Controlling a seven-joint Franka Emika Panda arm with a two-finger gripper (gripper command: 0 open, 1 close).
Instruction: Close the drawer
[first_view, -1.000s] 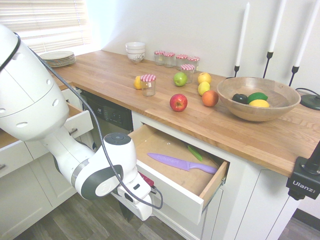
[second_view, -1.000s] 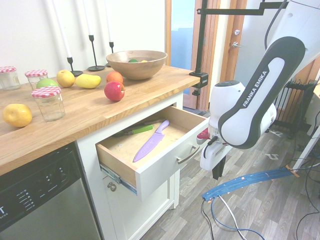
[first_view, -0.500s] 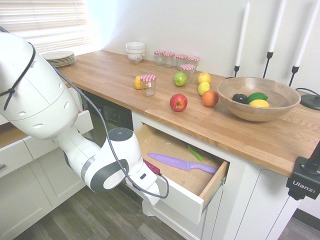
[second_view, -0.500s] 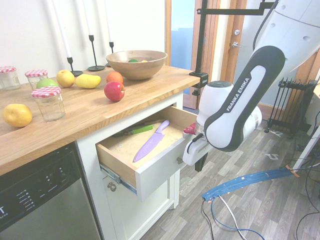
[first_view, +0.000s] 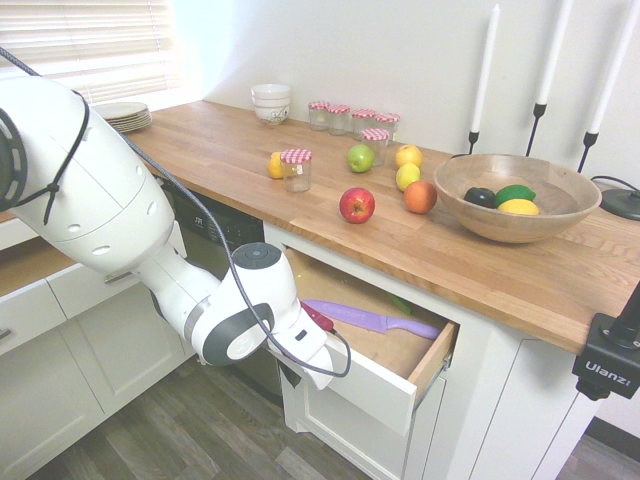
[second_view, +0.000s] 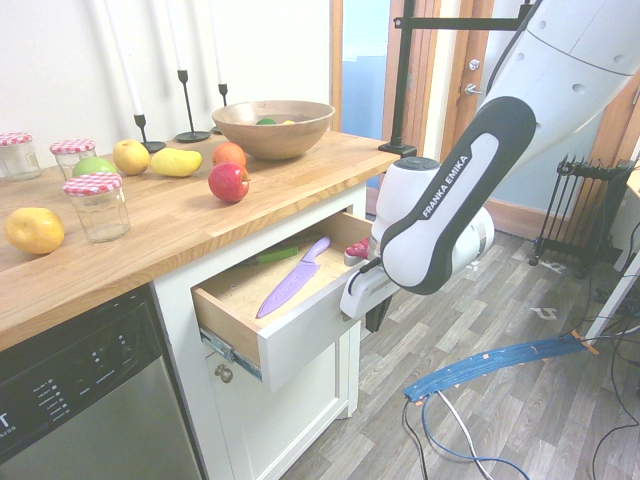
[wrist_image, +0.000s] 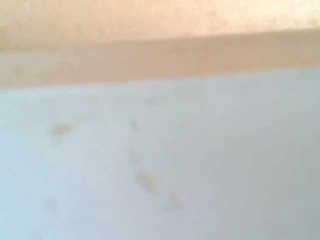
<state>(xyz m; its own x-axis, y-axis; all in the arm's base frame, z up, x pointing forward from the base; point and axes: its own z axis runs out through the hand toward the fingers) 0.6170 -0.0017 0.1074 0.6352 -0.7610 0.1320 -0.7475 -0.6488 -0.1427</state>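
The drawer stands partly pulled out under the wooden countertop, with its white front facing the room. Its light plywood inside holds a purple knife and a green-handled knife. My gripper is shut with nothing in it and presses against the outside of the drawer front, near its right end in the second exterior view. The hand hides the handle. The wrist view is filled by the blurred white drawer front, with a strip of plywood edge above it.
On the countertop lie a red apple, other fruit, several jars and a wooden bowl of fruit. A dishwasher sits beside the drawer's cabinet. Wood floor lies in front.
The arm has moved toward the cabinet and met the drawer front. The drawer has slid partway in, so less of its inside shows. The fingers have closed fully.
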